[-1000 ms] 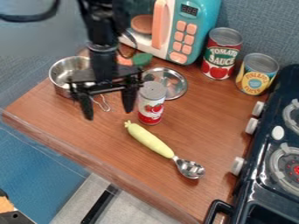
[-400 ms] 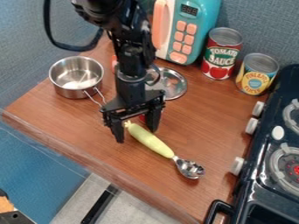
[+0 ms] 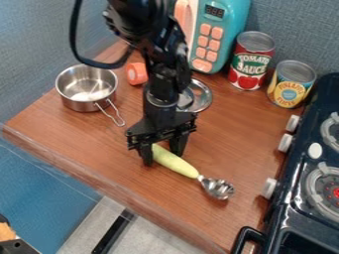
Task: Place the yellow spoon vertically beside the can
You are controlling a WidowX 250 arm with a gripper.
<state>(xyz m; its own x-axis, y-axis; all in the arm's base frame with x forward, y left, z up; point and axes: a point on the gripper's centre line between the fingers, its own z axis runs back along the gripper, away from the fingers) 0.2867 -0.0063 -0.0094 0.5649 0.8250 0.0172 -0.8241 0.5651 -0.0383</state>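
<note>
Pincer (image 3: 163, 158): over the worktop at mid-view, pointing down; fingers spread, one either side of the spoon's grip end. Whether either touches it, cannot tell.
Yellow spoon (image 3: 179, 165): lying flat on the wooden counter (image 3: 119, 139), aslant, handle end between the fingers, metal bowl (image 3: 218, 189) toward the lower right.
Grip risk: hold would be at the far end of the handle, metal bowl well off to one side. On lifting, likely to swing or droop; cause, weight far from the pinch.
Slip risk: handle looks smooth and rounded; a shallow or skewed bite could let it roll or squirt out on closing.
Turn risk: if "vertically" means lined up away from the viewer, the slant needs correcting; too little wrist turn leaves it crooked. If upright is meant, a rounded end would probably topple on release.
Target cans: red can (image 3: 251, 60) and yellow-and-blue can (image 3: 291, 84), near each other at the back, and a small tomato can just behind the pincer. Task names one; which, unclear. Wrong choice possible. Swinging the bowl in close could knock any.
Lid (image 3: 199, 95): flat, partly behind the arm; a low sweep backward could catch it.
Pot (image 3: 86, 93): well apart from the spoon, wire handle toward the arm; snag possible if the arm strays that way.
Stove (image 3: 301, 218): right side, knobs facing the counter; a wide swing could clip them.
</note>
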